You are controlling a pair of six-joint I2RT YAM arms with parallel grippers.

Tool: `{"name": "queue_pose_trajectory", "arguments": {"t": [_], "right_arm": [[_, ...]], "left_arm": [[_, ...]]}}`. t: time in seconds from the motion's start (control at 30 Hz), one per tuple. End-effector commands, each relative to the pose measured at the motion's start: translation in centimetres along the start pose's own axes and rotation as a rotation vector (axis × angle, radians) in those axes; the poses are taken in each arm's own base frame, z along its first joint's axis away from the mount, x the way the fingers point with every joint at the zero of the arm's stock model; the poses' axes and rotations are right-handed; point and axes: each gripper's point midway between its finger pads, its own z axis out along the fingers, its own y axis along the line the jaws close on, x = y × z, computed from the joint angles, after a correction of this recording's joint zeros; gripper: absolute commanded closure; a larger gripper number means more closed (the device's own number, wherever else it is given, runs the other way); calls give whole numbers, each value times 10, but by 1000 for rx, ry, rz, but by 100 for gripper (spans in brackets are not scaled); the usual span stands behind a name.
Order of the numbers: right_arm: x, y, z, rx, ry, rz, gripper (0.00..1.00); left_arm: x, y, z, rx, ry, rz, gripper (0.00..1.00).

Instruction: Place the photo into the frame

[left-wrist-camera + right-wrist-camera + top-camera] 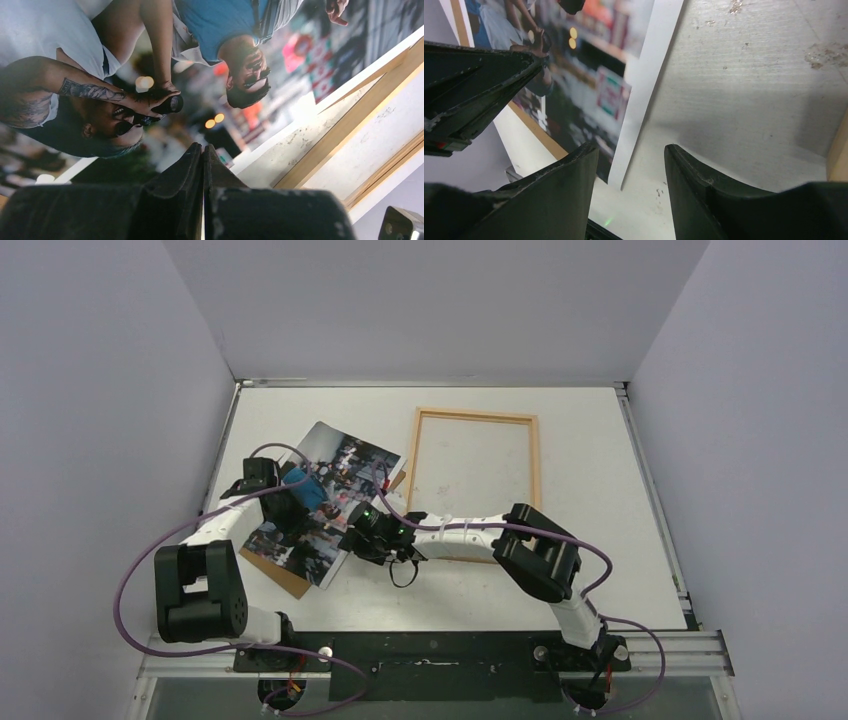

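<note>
Photo (350, 465) not in frame (478, 415). It lies L of it, skewed, on top of a brown board (285, 578) whose edge pokes out at the near-L side. Photo's R corner sits just beside frame's L bar; can't tell if they touch. Frame lies flat on worktop (600, 490), R of centre toward the back, with bare worktop inside it. R arm crosses and hides part of its near bar.

L pincer (203, 149): fingers pressed tight together, no gap at the tips. Tips are low over the print, about mid-photo in the top view. Nothing seen clamped between them; can't tell if the tips touch the paper. L wrist view is filled by the print (man in blue shirt, upside down), with white border and a frame bar (345, 126) off to the R.

R pincer (631, 146): spread wide, holding nothing. It's at photo's near-R edge, and the white border runs into the gap between its two fingers (569, 185). One finger is on the print side, the other on the bare-worktop side. Dark shadow under that edge, so it looks slightly raised off the worktop. L pincer's dark body shows upper L in R wrist view.
</note>
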Motion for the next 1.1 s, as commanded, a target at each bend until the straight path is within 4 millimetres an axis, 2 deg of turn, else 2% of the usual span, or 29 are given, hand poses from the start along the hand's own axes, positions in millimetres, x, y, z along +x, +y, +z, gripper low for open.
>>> {"name": "queue_pose_trajectory", "arguments": {"t": [0.0, 0.17, 0.43, 0.53, 0.73, 0.9, 1.07], "right_arm": [[-12, 16, 4, -34, -48, 23, 48], [-18, 8, 12, -13, -69, 33, 50], [-20, -1, 21, 6, -57, 52, 51], [-17, -5, 28, 4, -39, 80, 52], [-20, -1, 34, -29, -51, 101, 52], [-25, -6, 40, -50, -57, 166, 52], [-33, 11, 36, -179, -79, 199, 50]], "left_arm": [[-6, 2, 1, -10, -29, -29, 100], [4, 16, 5, -66, 0, -43, 100], [10, 20, 7, -82, 14, -74, 100], [16, 28, 10, -107, 26, -90, 100], [26, 38, 15, -138, 40, -122, 100], [27, 42, 17, -153, 43, -127, 100], [31, 43, 19, -154, 56, -135, 100]]}}
